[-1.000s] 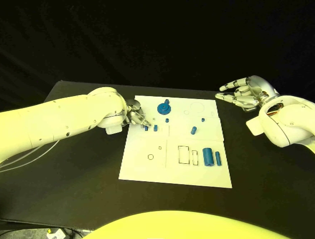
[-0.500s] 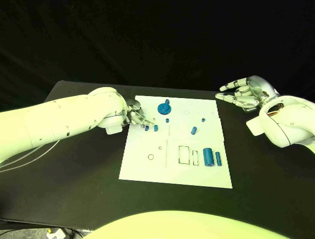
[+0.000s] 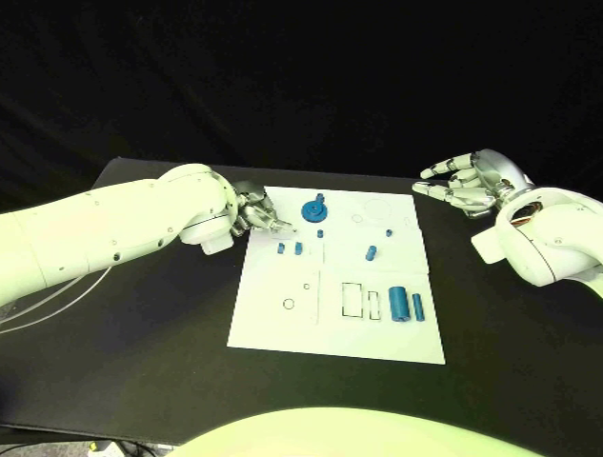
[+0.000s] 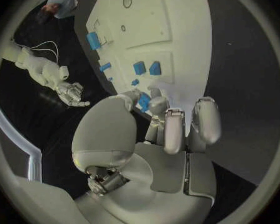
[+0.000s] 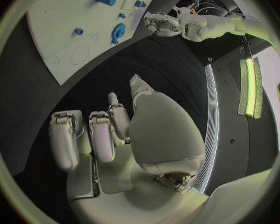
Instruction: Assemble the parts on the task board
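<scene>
The white task board point(image 3: 281, 324) lies mid-table. On it stand a blue gear-like part point(image 3: 315, 203) near the far edge, two small blue parts point(image 3: 289, 248) side by side, a slanted blue peg point(image 3: 371, 252) and two blue cylinders point(image 3: 407, 304) nearer me. My left hand point(image 3: 257, 214) hovers at the board's far left edge, beside the gear. Its fingers are drawn in toward the thumb point(image 4: 159, 129), and I see nothing between them. The gear point(image 4: 143, 102) shows partly behind those fingertips. My right hand point(image 3: 466, 181) hangs off the board's far right corner with its fingers apart and holds nothing.
Black table point(image 3: 136, 324) surrounds the board on all sides. Outlined slots point(image 3: 350, 297) and small holes point(image 3: 289, 301) mark the board's near half. A thin cable point(image 3: 27, 309) trails under my left arm.
My left hand has drawn back a little from the two small parts toward the board's far left edge. The parts lie as before. My right hand has barely moved.
</scene>
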Available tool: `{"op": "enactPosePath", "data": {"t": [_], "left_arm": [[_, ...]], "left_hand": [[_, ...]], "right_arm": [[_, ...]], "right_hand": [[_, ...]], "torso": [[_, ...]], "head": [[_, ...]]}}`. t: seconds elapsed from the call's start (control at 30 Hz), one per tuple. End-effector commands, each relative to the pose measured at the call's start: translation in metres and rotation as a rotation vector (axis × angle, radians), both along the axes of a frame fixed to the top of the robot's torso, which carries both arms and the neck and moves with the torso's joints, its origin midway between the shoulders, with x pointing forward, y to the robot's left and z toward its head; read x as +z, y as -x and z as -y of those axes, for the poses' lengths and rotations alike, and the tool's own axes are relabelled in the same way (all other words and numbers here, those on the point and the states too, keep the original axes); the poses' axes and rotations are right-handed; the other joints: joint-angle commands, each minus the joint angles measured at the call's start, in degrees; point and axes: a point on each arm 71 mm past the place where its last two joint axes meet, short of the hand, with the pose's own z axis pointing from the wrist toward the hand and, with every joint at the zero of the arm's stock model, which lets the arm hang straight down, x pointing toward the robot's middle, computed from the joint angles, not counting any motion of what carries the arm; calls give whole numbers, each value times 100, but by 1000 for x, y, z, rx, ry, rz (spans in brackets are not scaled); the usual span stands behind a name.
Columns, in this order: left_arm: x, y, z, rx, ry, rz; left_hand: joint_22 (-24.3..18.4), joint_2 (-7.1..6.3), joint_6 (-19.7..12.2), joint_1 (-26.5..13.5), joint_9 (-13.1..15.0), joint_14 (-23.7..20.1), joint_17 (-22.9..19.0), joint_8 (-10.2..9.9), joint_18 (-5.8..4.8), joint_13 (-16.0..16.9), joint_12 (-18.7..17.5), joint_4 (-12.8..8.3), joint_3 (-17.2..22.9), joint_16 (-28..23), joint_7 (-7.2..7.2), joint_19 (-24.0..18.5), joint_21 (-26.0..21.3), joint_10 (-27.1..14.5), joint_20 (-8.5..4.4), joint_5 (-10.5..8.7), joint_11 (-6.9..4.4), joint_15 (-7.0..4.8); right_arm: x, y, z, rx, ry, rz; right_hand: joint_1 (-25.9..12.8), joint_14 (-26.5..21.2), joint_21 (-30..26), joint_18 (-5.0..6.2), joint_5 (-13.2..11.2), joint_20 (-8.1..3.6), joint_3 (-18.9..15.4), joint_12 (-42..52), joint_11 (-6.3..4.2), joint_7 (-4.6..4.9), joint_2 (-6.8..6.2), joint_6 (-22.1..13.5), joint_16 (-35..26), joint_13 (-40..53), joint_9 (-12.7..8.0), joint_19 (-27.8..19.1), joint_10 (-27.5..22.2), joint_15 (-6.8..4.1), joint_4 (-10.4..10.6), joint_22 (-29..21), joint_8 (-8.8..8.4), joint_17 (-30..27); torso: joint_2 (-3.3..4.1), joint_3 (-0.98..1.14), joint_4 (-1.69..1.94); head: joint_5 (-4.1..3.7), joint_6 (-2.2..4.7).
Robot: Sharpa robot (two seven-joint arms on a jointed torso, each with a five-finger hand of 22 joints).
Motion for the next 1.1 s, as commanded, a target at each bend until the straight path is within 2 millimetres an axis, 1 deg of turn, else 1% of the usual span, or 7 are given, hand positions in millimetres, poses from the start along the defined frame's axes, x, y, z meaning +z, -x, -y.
{"op": "enactPosePath", "data": {"t": [0.03,0.13,0.17,0.3,0.57,0.83,1.1], "left_arm": [[15,-2,14,-35,169,143],[24,-3,25,-78,240,254],[26,-4,28,-91,258,290],[30,-5,40,-148,277,390],[23,-6,63,-299,171,471],[11,-10,84,-414,21,456],[1,-13,94,-459,-93,422]], "left_hand": [[-837,-74,-372,421,-69,-99,98,-131,259,-916,-736,-33,150,-615,148,-717,-616,-904,110,35,141,123],[-1713,-221,-639,763,-261,-540,-573,-290,436,-1220,-981,-33,230,-1196,336,-1395,-1336,-1376,241,33,299,274],[-2553,-280,-804,979,-413,-1112,-1326,-428,592,-1437,-1258,-60,334,-1899,455,-2087,-2063,-1673,328,34,422,377],[-3081,-448,-1109,1371,-762,-2032,-2593,-672,639,-2126,-2025,-134,615,-3181,627,-2310,-2754,-2116,484,26,613,542],[-3298,-730,-1126,1591,-1299,-2038,-2859,-842,649,-2962,-2728,-274,559,-3220,632,-2142,-3048,-2317,542,5,672,583],[-3276,-781,-864,1740,-1815,-1980,-2995,-1121,647,-3476,-3082,-357,487,-3022,548,-2038,-3031,-2256,512,16,638,560],[-3156,-820,-794,1761,-2039,-1958,-2981,-1230,643,-3684,-3176,-414,337,-2682,553,-2037,-2899,-2328,531,6,659,582]], "right_arm": [[0,0,-1,16,0,9],[1,0,-1,16,-1,15],[1,0,-1,16,-1,17],[1,-1,-1,17,-1,20],[1,-1,-2,18,-2,23],[1,-2,-3,20,-6,25],[1,-2,-4,21,-7,29]], "right_hand": [[-63,445,-21,42,18,-51,-37,0,-10,2,-9,-36,-32,266,-7,443,-36,-21,8,1293,19,875],[-153,442,-45,48,160,-52,-77,-23,-9,2,-54,-52,-41,241,-18,432,-60,-24,0,1277,35,859],[-171,439,-57,50,271,-54,-82,-41,-10,1,-64,-57,-46,224,-22,427,-79,-23,-4,1270,44,848],[-178,420,-139,72,304,-54,-83,-109,-11,1,-67,-58,-77,157,-24,386,-143,-23,-5,1213,49,770],[-172,405,-196,87,330,-55,-75,-202,-13,-1,-63,-58,-102,68,-26,357,-230,-25,-12,1174,58,714],[-160,367,-347,125,342,-62,-58,-461,-19,-6,-59,-66,-166,-178,-34,283,-458,-33,-18,1072,75,581],[-153,346,-426,144,347,-66,-47,-535,-24,-9,-59,-71,-204,-249,-38,246,-511,-38,-19,1019,85,506]], "torso": [[-4,14,8],[2,5,7],[4,1,5],[1,4,5],[4,2,3],[11,-1,-3],[10,-4,1]], "head": [[-18,39],[-48,66],[-56,75],[-80,94],[-93,119],[-83,126],[-102,121]]}}
